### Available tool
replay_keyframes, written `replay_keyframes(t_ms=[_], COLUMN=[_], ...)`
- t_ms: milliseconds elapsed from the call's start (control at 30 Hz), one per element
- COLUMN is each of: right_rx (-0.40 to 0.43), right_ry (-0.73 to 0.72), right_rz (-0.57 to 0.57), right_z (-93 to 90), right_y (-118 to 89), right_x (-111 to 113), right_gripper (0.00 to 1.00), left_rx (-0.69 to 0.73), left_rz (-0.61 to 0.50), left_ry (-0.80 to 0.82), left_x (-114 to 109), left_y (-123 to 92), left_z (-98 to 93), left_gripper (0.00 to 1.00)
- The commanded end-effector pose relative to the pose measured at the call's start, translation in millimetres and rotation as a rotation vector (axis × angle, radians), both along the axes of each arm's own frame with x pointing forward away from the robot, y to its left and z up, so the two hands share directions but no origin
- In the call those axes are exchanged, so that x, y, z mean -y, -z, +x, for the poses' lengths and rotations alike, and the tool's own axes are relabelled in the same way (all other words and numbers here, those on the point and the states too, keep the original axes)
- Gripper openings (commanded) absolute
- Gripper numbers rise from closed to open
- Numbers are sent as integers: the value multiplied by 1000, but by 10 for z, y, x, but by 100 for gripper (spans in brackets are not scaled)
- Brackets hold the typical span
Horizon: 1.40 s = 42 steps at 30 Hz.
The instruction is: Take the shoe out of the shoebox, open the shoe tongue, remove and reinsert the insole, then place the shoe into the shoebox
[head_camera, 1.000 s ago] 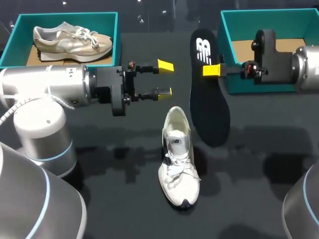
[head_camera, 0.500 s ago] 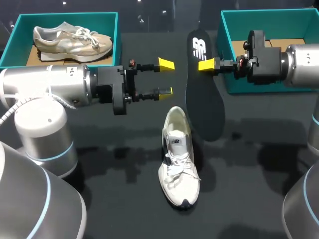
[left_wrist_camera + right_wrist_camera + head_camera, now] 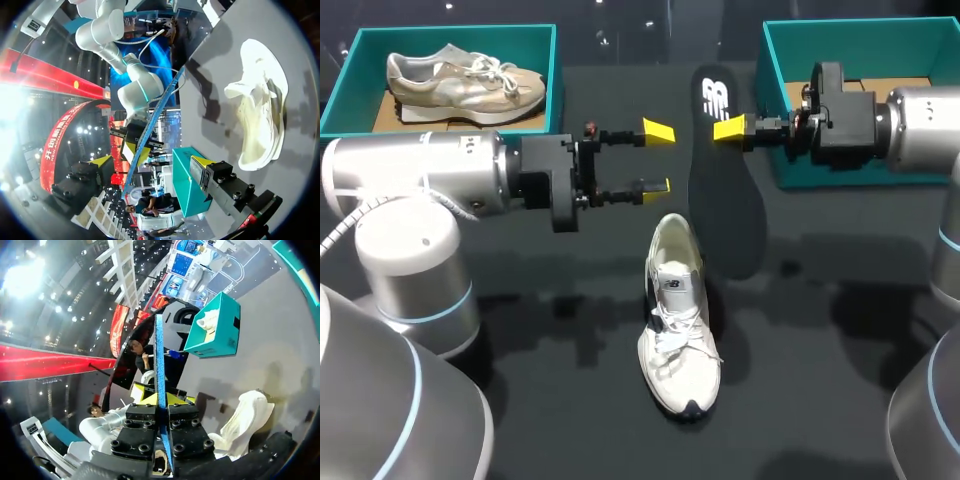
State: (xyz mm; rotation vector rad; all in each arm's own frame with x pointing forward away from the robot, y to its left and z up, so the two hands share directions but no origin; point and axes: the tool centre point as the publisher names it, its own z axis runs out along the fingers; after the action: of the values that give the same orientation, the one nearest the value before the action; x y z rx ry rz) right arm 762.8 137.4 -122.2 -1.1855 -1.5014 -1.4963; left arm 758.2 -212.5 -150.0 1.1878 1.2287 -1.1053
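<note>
hanging lengthwise from right gripper (image 3: pixel 729 128) clenched on its edge, insole (image 3: pixel 720 190) near end sits just beside shoe (image 3: pixel 677 320) collar – left gripper (image 3: pixel 659 158) spread empty, nearer shoe.

White shoe (image 3: pixel 678 330); black insole (image 3: pixel 725 200), blue edge; teal shoebox (image 3: pixel 820 178); black table (image 3: pixel 820 350).

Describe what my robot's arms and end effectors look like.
The left arm and right arm are silver-grey cylinders with rounded joints; light-blue rings trim the joints, and a grey cable loops by the left one. The left end effector and right end effector are black bolted blocks with slim fingers and yellow wedge tips.
</note>
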Motion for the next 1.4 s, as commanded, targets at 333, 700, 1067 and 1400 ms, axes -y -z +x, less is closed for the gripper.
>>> replay_keyframes(t_ms=[333,700,1067,1400], right_rx=[-161,-223,-255,-269], right_ry=[66,67,31,15], right_rz=[-9,-1,37,45], right_z=[257,284,312,318], right_y=[154,220,291,320], right_x=[-178,-282,-370,-401], right_gripper=[0,0,0,0], left_rx=[-23,-12,-15,-11], left_rz=[-9,2,8,8], left_ry=[-21,-43,-27,-10], left_x=[139,226,277,263], left_y=[42,78,116,146], left_z=[48,116,101,58], left_gripper=[91,53,43,29])
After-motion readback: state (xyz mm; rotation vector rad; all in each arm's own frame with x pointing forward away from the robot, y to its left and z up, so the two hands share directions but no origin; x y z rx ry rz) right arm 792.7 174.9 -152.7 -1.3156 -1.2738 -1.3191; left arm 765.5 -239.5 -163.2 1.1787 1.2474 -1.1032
